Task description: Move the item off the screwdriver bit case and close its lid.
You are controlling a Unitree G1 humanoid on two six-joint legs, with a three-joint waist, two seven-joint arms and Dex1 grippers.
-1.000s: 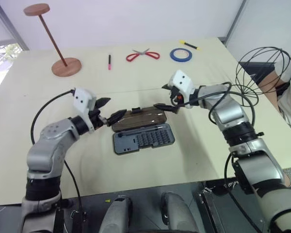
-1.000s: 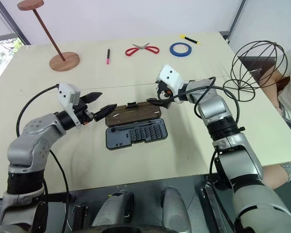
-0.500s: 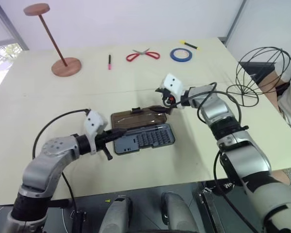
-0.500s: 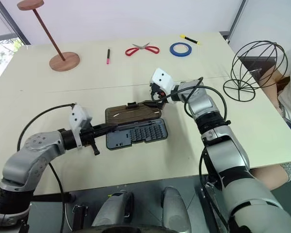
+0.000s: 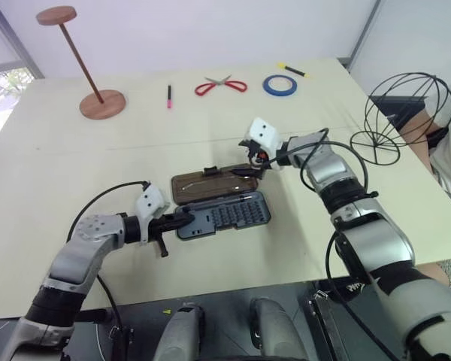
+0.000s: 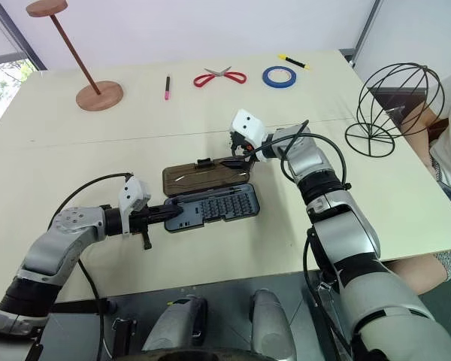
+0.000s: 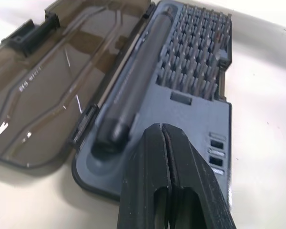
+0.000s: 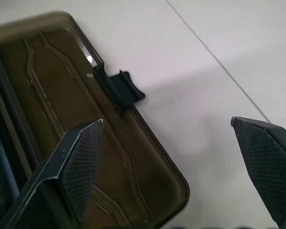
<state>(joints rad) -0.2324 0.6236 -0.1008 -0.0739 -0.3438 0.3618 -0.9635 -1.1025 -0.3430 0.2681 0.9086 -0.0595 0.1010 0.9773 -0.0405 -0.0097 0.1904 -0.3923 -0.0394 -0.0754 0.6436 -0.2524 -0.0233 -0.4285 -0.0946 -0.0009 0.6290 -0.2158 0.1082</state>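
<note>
Right hand (image 6: 239,156) hovers at the right end of the lid (image 6: 204,175), fingers spread wide apart and gripping nothing; in its wrist view one finger (image 8: 78,164) hangs over the brown plastic and the other (image 8: 269,164) over bare tabletop (image 6: 135,113), so the lid's far long edge runs between them. That looks like the relation to watch: the lid lies flat, flung open, its long axis running left to right across the centre of the frame, hinged along its lower edge to the tray below it. The small black latch (image 8: 124,90) sticks out from the far long edge, toward the top of the frame.

Left hand (image 6: 171,214), fingers pressed together and empty, rests low at the left end of the screwdriver bit case (image 6: 210,207), its tips over the bare blue-grey corner beside the dark driver handle (image 7: 133,86). My read is that it is there to pin the tray while the right hand, nearer the free end, swings the lid over toward the bottom of the frame.

Rows of small bits (image 7: 195,62) fill the right part of the tray. The lid is smoky, translucent, round-cornered, and catches highlights.

Over at the right edge of the frame the item (image 6: 398,105), a black wire globe on a ring base, stands upright on the tabletop, well apart from the case. So that step looks done; the closing remains.
</note>
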